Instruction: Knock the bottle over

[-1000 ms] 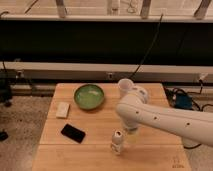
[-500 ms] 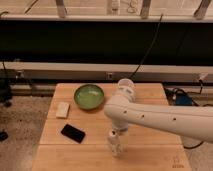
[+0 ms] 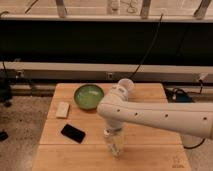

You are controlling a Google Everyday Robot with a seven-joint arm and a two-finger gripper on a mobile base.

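Note:
The bottle (image 3: pixel 116 145) is small, pale and whitish. It stands near the front middle of the wooden table (image 3: pixel 155 152), and its top shows just left of my gripper. My white arm comes in from the right and bends down over the bottle. My gripper (image 3: pixel 114 133) is at the end of the arm, right at the bottle's upper part and mostly hidden. I cannot tell whether the bottle is upright or slightly tilted.
A green bowl (image 3: pixel 89 96) sits at the back left of the table. A small pale block (image 3: pixel 62 109) lies left of it, and a black phone (image 3: pixel 73 133) lies front left, close to the bottle. A dark wall with cables stands behind the table.
My arm has swung left, so it is now right at the bottle's top. The bottle has stayed in about the same place.

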